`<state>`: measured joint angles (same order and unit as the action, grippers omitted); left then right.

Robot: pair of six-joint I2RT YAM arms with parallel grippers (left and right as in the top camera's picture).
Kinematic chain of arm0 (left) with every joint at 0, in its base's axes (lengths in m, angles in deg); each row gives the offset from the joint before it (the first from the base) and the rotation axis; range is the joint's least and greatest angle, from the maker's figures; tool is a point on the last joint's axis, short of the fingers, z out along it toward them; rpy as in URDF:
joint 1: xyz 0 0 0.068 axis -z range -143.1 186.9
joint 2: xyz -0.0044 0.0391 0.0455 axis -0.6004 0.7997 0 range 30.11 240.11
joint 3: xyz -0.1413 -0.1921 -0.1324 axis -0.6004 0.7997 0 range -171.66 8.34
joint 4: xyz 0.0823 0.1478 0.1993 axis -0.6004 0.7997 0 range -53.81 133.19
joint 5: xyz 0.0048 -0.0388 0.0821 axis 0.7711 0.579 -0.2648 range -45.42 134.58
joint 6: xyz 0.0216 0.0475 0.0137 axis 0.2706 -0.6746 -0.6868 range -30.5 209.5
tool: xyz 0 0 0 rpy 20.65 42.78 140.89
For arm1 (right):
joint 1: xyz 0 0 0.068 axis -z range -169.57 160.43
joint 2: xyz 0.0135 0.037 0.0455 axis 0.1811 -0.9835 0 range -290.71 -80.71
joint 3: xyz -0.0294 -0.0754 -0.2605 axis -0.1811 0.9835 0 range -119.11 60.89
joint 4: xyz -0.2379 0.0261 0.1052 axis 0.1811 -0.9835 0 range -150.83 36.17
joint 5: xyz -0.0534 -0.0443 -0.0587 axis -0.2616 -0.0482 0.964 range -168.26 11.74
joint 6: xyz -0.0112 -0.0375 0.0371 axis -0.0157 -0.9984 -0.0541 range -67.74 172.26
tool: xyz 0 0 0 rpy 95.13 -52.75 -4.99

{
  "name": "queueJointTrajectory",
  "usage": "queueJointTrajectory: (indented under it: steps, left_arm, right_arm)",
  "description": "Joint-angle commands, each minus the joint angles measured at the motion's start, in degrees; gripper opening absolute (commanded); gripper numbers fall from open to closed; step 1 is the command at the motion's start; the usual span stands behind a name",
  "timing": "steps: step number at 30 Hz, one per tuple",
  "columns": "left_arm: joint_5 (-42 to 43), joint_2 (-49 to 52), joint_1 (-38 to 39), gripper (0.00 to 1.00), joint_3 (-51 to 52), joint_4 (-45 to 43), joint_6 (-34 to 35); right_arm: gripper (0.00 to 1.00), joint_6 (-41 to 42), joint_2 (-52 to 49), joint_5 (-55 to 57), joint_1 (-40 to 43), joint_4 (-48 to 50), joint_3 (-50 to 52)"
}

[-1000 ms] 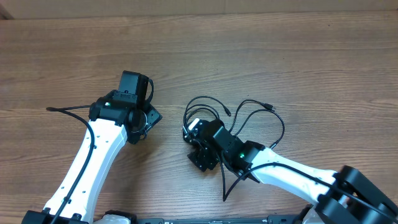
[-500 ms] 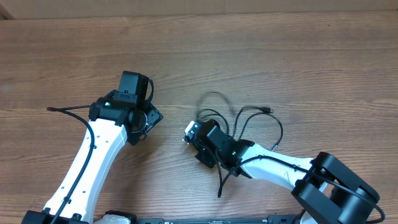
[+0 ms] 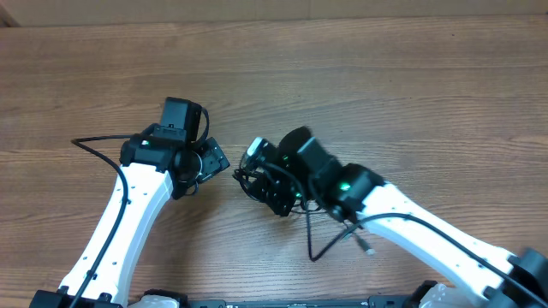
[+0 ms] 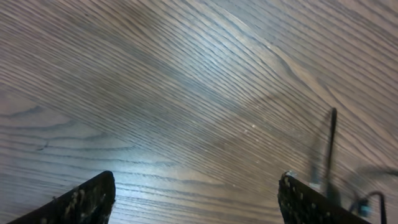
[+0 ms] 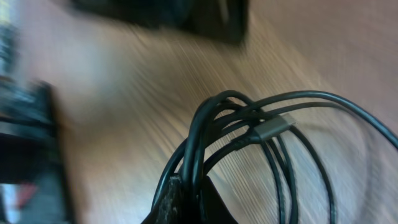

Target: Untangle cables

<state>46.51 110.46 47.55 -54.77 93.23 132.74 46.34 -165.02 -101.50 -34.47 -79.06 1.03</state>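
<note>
The cables (image 5: 217,118) are thin black cords looped together, one with a silvery plug (image 5: 273,127). My right gripper (image 5: 196,186) is shut on the bunch, with several strands pinched between its fingers. From overhead the bunch of cables (image 3: 244,178) hangs at the right gripper (image 3: 261,175) near the table's middle, and one loose tail (image 3: 321,244) trails toward the front. My left gripper (image 3: 214,161) is just left of the bunch. Its fingers (image 4: 87,202) stand wide apart, open over bare wood. A blurred cable strand (image 4: 331,143) shows at the right of the left wrist view.
The wooden table (image 3: 385,77) stretches bare behind both arms. The left arm's own thick black wire (image 3: 98,141) loops out to the left. A dark, blurred part of the left arm (image 5: 186,15) sits close above the bunch in the right wrist view.
My right gripper has shut on the cables and swung left toward the left gripper, pulling the spread loops into a tight bunch. The left gripper's jaws have opened wider.
</note>
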Motion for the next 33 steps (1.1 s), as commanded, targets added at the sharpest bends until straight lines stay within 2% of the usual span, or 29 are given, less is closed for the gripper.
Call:
queueJointTrajectory:
  steps: [1, 4, 9, 11, 12, 14, 16, 20, 23, 26, 31, 33]
  left_arm:
    - [8.61, -1.03, -3.08, 0.83, -1.01, -0.81, -7.1]
    - [15.89, -1.03, -4.96, 0.81, -1.01, -1.77, -12.61]
    - [26.25, -1.03, -8.81, 0.82, -1.01, -1.53, -13.97]
    - [30.25, -1.03, -10.29, 0.82, -1.01, -2.21, -17.51]
    - [33.33, -1.03, -10.86, 0.81, -1.01, -3.19, -22.99]
    - [39.85, -1.05, -11.17, 0.77, -1.01, -4.0, -39.71]
    - [43.21, -1.05, -10.97, 0.77, -1.01, -2.93, -54.47]
    - [44.09, -1.05, -10.91, 0.77, -1.01, 0.76, -71.65]
    - [45.62, -1.05, -10.93, 0.75, -1.01, 4.13, -79.93]
    - [47.28, -1.05, -10.97, 0.74, -1.01, 6.95, -84.41]
    - [55.63, -1.05, -10.99, 0.74, -1.01, 10.58, -93.33]
    - [58.77, -1.05, -11.02, 0.74, -1.01, 10.62, -94.86]
  right_arm:
    - [0.04, 0.33, 3.21, -16.17, 4.26, 0.92, -1.2]
    - [0.04, 0.35, 3.19, -20.24, 7.13, 1.05, -1.18]
    - [0.04, 0.33, 3.19, -21.88, 9.64, 1.07, -1.18]
    - [0.04, 0.31, 3.19, -21.86, 9.7, 1.05, -1.18]
    - [0.04, 0.31, 3.19, -21.86, 9.68, 1.07, -1.18]
    - [0.04, 0.35, 3.19, -21.88, 9.68, 1.05, -1.18]
    - [0.04, 1.64, 3.19, -21.86, 9.7, 0.81, -1.18]
    - [0.04, 5.88, 3.19, -22.18, 10.03, 0.44, -1.18]
    - [0.04, 5.95, 3.19, -25.99, 11.45, 0.42, -1.18]
    - [0.04, 5.97, 3.19, -31.67, 14.03, 0.31, -1.18]
    - [0.04, 5.99, 3.15, -37.68, 17.73, 0.0, -1.18]
    - [0.04, 6.1, 3.15, -39.15, 18.51, -0.02, -1.18]
